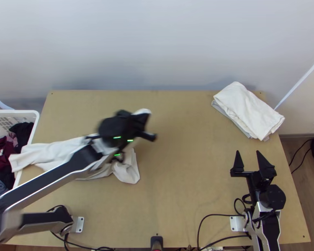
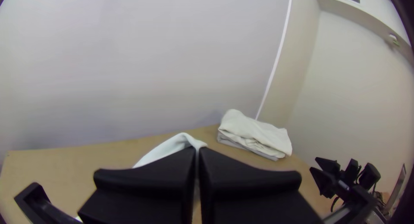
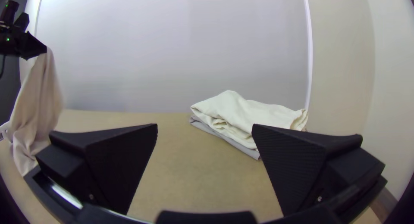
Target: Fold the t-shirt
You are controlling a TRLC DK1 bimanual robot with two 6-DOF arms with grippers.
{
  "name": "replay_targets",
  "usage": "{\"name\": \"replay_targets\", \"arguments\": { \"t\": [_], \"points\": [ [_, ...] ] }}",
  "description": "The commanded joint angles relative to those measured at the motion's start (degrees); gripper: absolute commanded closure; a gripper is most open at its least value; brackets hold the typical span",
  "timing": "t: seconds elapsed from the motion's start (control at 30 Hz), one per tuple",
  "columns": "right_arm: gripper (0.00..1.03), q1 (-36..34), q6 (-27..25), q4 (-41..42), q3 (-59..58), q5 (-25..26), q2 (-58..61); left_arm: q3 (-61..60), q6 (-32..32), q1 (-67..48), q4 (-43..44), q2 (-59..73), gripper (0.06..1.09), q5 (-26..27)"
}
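My left gripper (image 1: 142, 119) is raised over the left half of the table, holding a white t-shirt (image 1: 129, 169) that hangs bunched beneath it, one part trailing left to the basket. In the left wrist view the fingers of my left gripper (image 2: 197, 150) are pressed together on a piece of the white t-shirt (image 2: 172, 145). At the table's right side my right gripper (image 1: 250, 157) stands open and holds nothing. The right wrist view shows my right gripper (image 3: 205, 129) with its fingers wide apart, and the t-shirt (image 3: 39, 99) hanging from the left gripper far off.
Folded white cloth (image 1: 249, 111) lies on a grey one (image 1: 228, 115) at the table's back right. A white basket (image 1: 29, 115) with dark clothes stands at the left edge. Cables (image 1: 207, 215) run along the near edge of the wooden table (image 1: 182, 167).
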Motion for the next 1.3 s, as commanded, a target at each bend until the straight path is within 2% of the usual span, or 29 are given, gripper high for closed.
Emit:
{"name": "replay_targets", "arguments": {
  "t": [0.0, 0.17, 0.37, 0.47, 0.63, 0.97, 1.03, 1.27],
  "points": [
    [0.04, 0.1, -0.4, -1.1, -0.3, 0.5, -0.2, 9.7, -0.3, -3.2, 2.9, 8.2, 1.05, -1.1],
    [0.04, 0.1, -0.5, -1.0, -0.3, 0.4, -0.2, 24.8, -0.6, -7.2, 2.6, 21.2, 1.05, -1.5],
    [0.04, 0.1, -0.5, -1.1, -0.3, 0.5, -0.2, 49.0, -0.6, -12.0, -3.4, 35.5, 1.05, -2.9],
    [0.04, 0.1, -0.5, -1.1, -0.3, 0.5, -0.2, 57.2, -0.4, -13.5, -4.8, 39.8, 1.05, -3.6],
    [0.04, 0.1, -0.5, -1.1, -0.3, 0.5, -0.2, 57.5, 0.4, -13.3, -7.2, 39.1, 1.05, -5.3],
    [0.04, 0.1, -0.5, -1.1, -0.3, 0.4, -0.2, 57.9, 1.5, -11.0, -10.3, 21.3, 1.05, -6.2],
    [0.04, 0.1, -0.5, -1.1, -0.3, 0.5, -0.2, 58.2, 3.7, -12.4, -9.4, 18.7, 1.05, -6.9],
    [0.04, 0.1, -0.5, -1.1, -0.3, 0.5, -0.2, 60.6, 9.9, -14.9, 4.3, 14.6, 1.05, -9.2]
  ]
}}
